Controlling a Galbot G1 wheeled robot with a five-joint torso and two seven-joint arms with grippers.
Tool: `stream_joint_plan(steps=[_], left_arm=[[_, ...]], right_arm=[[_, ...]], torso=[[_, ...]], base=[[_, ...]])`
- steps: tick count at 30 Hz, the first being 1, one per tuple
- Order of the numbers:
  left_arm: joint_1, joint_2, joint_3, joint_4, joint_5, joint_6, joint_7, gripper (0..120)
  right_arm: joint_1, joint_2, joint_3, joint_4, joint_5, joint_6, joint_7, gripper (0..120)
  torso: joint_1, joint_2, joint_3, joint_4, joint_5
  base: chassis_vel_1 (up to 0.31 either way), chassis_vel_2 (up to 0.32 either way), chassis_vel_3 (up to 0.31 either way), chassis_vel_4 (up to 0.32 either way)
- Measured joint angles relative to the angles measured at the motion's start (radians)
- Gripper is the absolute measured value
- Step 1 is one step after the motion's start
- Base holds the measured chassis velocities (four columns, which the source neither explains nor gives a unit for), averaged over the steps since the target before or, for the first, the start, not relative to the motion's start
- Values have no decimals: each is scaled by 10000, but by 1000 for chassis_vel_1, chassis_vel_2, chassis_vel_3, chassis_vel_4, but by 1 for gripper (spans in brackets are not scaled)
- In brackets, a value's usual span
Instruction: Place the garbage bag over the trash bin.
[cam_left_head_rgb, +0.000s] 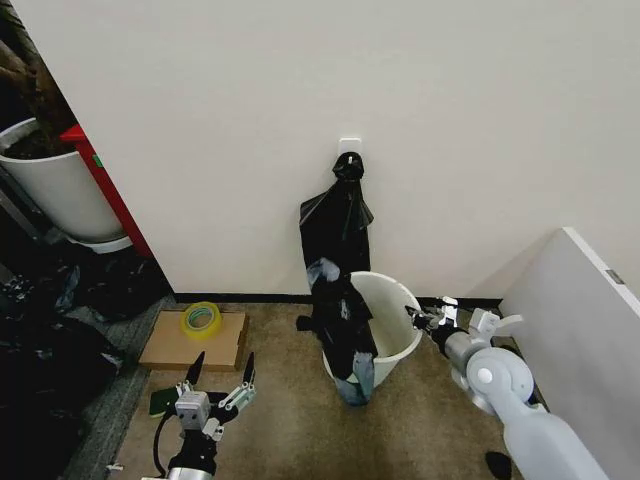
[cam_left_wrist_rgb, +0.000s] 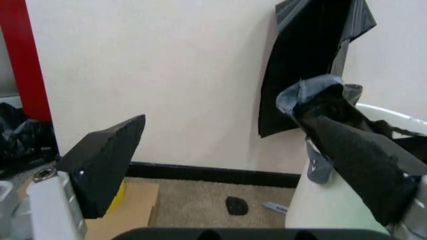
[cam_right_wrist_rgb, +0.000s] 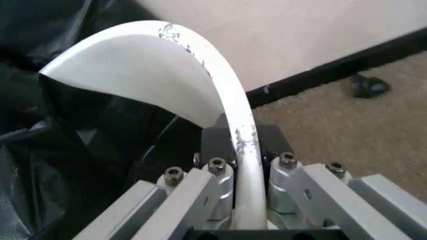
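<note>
The off-white trash bin (cam_left_head_rgb: 392, 322) stands on the carpet against the wall. The black garbage bag (cam_left_head_rgb: 345, 340) hangs crumpled over its left rim and down the outside, and part of it lies inside the bin (cam_right_wrist_rgb: 100, 145). My right gripper (cam_left_head_rgb: 421, 318) is shut on the bin's right rim (cam_right_wrist_rgb: 220, 95), which runs between its fingers. My left gripper (cam_left_head_rgb: 221, 383) hovers to the left of the bin, open and holding nothing. From its wrist view (cam_left_wrist_rgb: 227, 130) the bag (cam_left_wrist_rgb: 327, 107) and the bin's wall (cam_left_wrist_rgb: 333, 205) lie ahead of it.
A knotted bunch of black bags (cam_left_head_rgb: 338, 215) hangs from a wall hook above the bin. A cardboard sheet (cam_left_head_rgb: 180, 348) with a yellow tape roll (cam_left_head_rgb: 201, 319) lies left of it. A white plant pot (cam_left_head_rgb: 55, 190) and a heap of black bags (cam_left_head_rgb: 40, 350) are far left, and a white panel (cam_left_head_rgb: 585, 330) is at right.
</note>
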Motion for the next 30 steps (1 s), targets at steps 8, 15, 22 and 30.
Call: stream_joint_plan(steps=[8, 15, 22, 30], left_arm=[[71, -73, 24, -18, -7, -40, -20, 100], [124, -153, 49, 9, -4, -97, -25, 100], [173, -161, 48, -2, 10, -123, -27, 100], [203, -174, 89, 19, 35, -150, -27, 100]], right_arm=[[-1134, 636, -512, 686, -1388, 1122, 618, 2], [-1491, 1006, -1151, 488, -2046, 1927, 567, 2], [-1360, 1243, -1413, -74, -2191, 2188, 497, 2], [-1245, 1306, -1504, -424, -2326, 2272, 374, 2]], torso=[[0, 0, 0, 0, 1], [0, 0, 1, 0, 1], [0, 0, 1, 0, 1], [0, 1, 0, -2, -1]], base=[[0, 0, 0, 0], [0, 0, 0, 0], [0, 0, 0, 0], [0, 0, 0, 0]])
